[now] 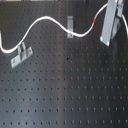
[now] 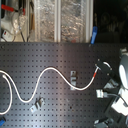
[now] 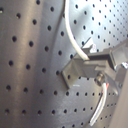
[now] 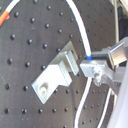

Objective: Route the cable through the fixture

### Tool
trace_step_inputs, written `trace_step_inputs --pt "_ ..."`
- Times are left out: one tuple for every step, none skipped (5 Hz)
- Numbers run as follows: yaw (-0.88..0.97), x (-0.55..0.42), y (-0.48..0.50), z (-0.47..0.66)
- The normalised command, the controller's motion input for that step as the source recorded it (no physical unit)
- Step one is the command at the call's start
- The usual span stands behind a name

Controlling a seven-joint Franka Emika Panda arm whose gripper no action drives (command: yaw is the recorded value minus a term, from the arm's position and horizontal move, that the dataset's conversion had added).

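Though looped, one cable [image 1: 45, 20], three fixtures [image 1: 21, 55]

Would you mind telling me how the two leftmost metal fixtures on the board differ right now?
The upper fixture has the cable running against it; the lower fixture sits clear of the cable. The upper fixture looks upright and narrow in the first exterior view, the lower one angled and longer. Both are grey metal brackets.
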Motion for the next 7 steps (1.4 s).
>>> trace_step_inputs --pt "0.00 -0.176 0.107 0.00" --pt "0.09 -0.223 -0.091 0.00" --pt "0.15 -0.241 -0.247 0.01" --pt "0.13 -0.221 -0.176 -0.05" --pt "0.12 -0.226 -0.176 -0.08" --pt "0.19 -0.223 -0.169 -0.07" --pt "0.22 -0.216 -0.149 -0.07"
